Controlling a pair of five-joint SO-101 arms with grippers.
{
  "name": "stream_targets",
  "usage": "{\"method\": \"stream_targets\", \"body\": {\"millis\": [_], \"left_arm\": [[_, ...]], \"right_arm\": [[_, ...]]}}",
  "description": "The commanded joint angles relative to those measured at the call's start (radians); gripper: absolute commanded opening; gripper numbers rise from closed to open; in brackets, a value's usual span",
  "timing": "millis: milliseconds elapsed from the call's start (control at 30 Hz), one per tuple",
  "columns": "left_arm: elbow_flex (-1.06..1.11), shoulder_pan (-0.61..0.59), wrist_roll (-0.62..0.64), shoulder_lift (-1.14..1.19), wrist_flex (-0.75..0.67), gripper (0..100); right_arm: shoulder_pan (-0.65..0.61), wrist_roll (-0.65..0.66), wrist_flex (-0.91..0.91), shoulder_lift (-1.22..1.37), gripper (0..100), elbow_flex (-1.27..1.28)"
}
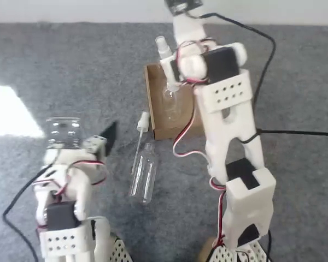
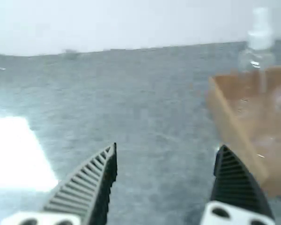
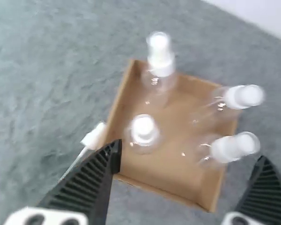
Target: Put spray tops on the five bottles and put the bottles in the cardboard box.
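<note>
The cardboard box (image 3: 123, 89) holds several clear bottles with white spray tops, among them one at a far corner (image 3: 159, 61) and one near the front wall (image 3: 143, 133). My right gripper (image 3: 188, 153) hangs open above the box with nothing between its fingers. On the carpet in front of the box lies a clear bottle (image 1: 143, 172) without a top, and a loose spray top (image 1: 141, 126) with its thin tube lies just beyond its neck. My left gripper (image 2: 167, 150) is open and empty, to the left of that bottle, with the box (image 2: 234, 117) ahead and to one side.
Grey carpet covers the table (image 1: 71, 71). A bright patch of light (image 1: 8, 112) lies at the left. A black cable (image 1: 268, 60) runs behind the right arm (image 1: 229, 120), which reaches over the carpet to the box.
</note>
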Motion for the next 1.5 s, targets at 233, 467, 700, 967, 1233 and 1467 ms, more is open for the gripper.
{"method": "stream_targets", "body": {"millis": [233,467,700,967,1233,1467], "left_arm": [[-0.559,-0.307,-0.089,0.577,0.129,30],[-0.954,-0.4,-0.11,1.014,0.255,31],[-1.104,-0.422,-0.12,1.241,0.262,31],[-1.109,-0.42,-0.12,1.321,0.255,31],[-1.109,-0.417,-0.12,1.323,0.253,31],[-1.104,-0.423,-0.12,1.323,0.21,31]], "right_arm": [[-0.188,0.081,0.045,-0.199,11.0,0.218],[-0.24,0.075,0.025,-0.461,9.8,0.763],[-0.424,-0.144,-0.407,-0.627,11.5,1.323],[-0.556,-0.499,-0.593,-0.567,31.0,1.478],[-0.556,-0.749,-0.734,-0.426,31.4,1.47],[-0.518,-0.752,-0.671,-0.394,31.4,1.47]]}}
